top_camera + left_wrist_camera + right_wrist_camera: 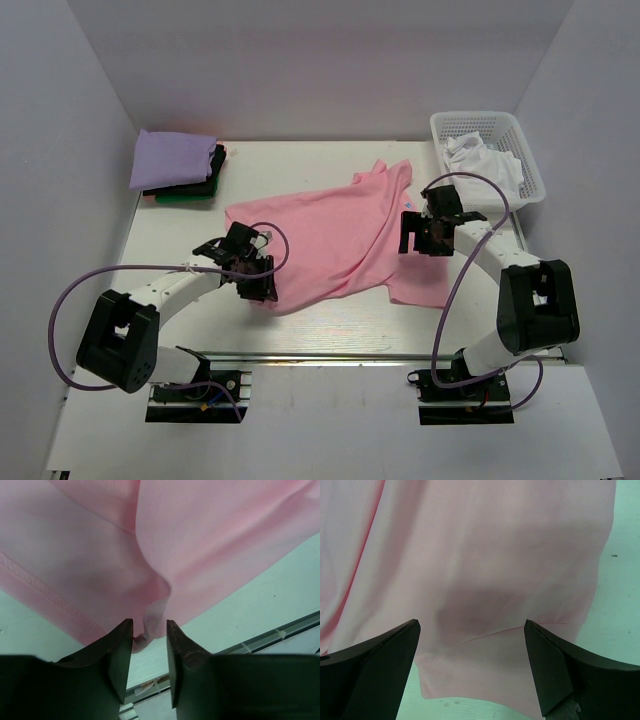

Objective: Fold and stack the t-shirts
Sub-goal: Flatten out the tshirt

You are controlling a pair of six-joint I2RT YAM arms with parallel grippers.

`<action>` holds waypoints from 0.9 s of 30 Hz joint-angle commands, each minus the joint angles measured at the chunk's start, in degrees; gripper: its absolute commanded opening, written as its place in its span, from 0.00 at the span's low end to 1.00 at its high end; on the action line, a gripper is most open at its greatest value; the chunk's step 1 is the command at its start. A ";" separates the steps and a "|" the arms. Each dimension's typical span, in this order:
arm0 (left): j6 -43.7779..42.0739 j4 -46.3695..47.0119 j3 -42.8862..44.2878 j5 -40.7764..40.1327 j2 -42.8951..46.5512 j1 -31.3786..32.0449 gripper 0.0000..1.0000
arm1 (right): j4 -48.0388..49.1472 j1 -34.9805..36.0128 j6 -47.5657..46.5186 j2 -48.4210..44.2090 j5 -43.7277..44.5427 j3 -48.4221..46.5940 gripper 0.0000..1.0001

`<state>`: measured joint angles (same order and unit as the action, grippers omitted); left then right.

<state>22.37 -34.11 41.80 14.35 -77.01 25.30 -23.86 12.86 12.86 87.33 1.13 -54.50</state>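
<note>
Because the pink t-shirt [340, 235] is thin, limp cloth, expect it to weigh almost nothing and to sag, drag and bunch wherever you are not holding it. It lies rumpled and askew across the middle of the worktop [175, 232], with one sleeve reaching toward the far side, near the white basket [480, 117]. Your left gripper [150, 626] is partly open, with a small loose tuck of the shirt's near edge between its fingers, close to the stitched hem. That is not a bite yet, and I judge it could slip under a hard pull. Your right gripper [471, 627] is spread wide with nothing in it, hovering over the shirt's right-hand part. Take hold at a hem or seam, where the cloth is doubled, and lift both sides together so it hangs flat. The stack of folded t-shirts [178, 165], lavender on top, sits at the far left corner.
</note>
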 commanded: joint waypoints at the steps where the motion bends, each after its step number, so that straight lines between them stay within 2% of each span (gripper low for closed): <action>1: 0.13 2.82 -0.31 0.68 2.22 0.19 0.47 | 0.92 -0.12 -0.30 -1.99 -0.16 0.18 0.90; 4: -0.49 0.63 -0.84 0.68 2.22 0.19 0.60 | 0.92 -0.20 -0.30 -1.99 -0.07 0.27 0.90; 9: -0.49 -2.54 -1.37 -1.25 2.22 0.19 0.61 | 0.57 -0.12 -0.47 -2.43 0.28 0.62 0.90; 12: -0.49 -2.02 -2.77 1.99 2.22 0.71 0.60 | 0.57 -0.03 -0.29 -2.69 0.46 0.80 0.90; 16: -1.80 -2.02 -3.31 6.73 2.22 0.72 0.44 | 0.30 -0.12 -0.12 -3.04 1.07 0.62 0.90; 19: -2.33 -4.56 -2.78 6.74 2.22 0.72 0.25 | -0.05 -0.21 0.41 -3.13 1.77 0.80 0.90; 20: -2.33 -5.09 -2.78 6.74 2.22 0.72 0.13 | 0.04 -0.21 0.67 -3.30 1.95 0.89 0.90; 22: -2.33 -4.48 -2.78 6.74 2.22 0.72 0.01 | -0.22 -0.29 1.11 -3.39 2.30 0.89 0.90; 27: -3.65 -5.09 -1.20 6.14 2.22 0.72 0.00 | -1.01 -0.21 1.99 -4.71 3.27 1.50 0.90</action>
<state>20.08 -38.57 38.83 19.57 -76.75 25.71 -24.05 12.84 13.56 85.19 2.94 -53.56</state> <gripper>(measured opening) 0.023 0.902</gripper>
